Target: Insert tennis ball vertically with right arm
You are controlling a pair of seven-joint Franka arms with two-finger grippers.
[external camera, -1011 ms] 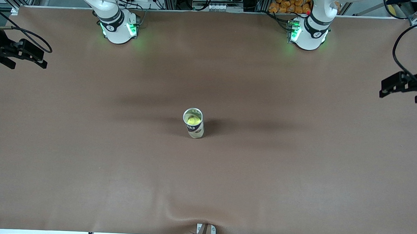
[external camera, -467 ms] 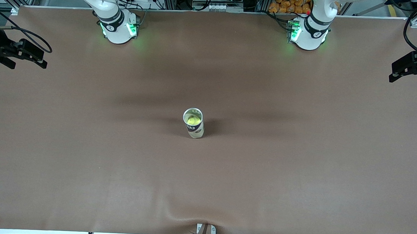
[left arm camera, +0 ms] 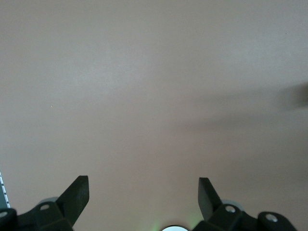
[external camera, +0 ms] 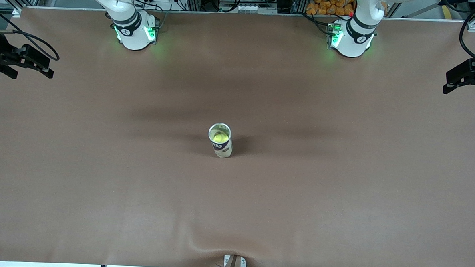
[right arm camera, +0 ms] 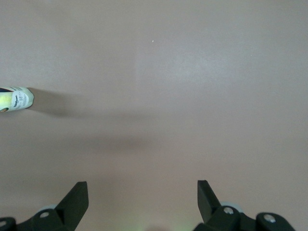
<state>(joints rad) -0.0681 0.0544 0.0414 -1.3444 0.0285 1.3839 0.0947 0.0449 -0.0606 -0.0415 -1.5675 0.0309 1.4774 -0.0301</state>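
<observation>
The tabletop (external camera: 339,194) is a plain matte brown. The tube (external camera: 222,147) at its middle is pale with a dark band bearing white lettering, and the tennis ball (external camera: 219,138) in it is yellow-green. The left claw (left arm camera: 143,195) and right claw (right arm camera: 142,195) are black. The arm bases are white with green lights.

Over the last second the left hand (external camera: 450,82) rose and drew outward at the left arm's end of the counter (external camera: 338,202), ending farther from the tennis ball can (external camera: 220,141) than where it had hung a second before. In the earlier front picture its pale wrist body showed below the black fingers at the picture's edge; by now that body had slipped out of sight, leaving only the dark fingers and the cable. That shift happened in the first half of the second.
</observation>
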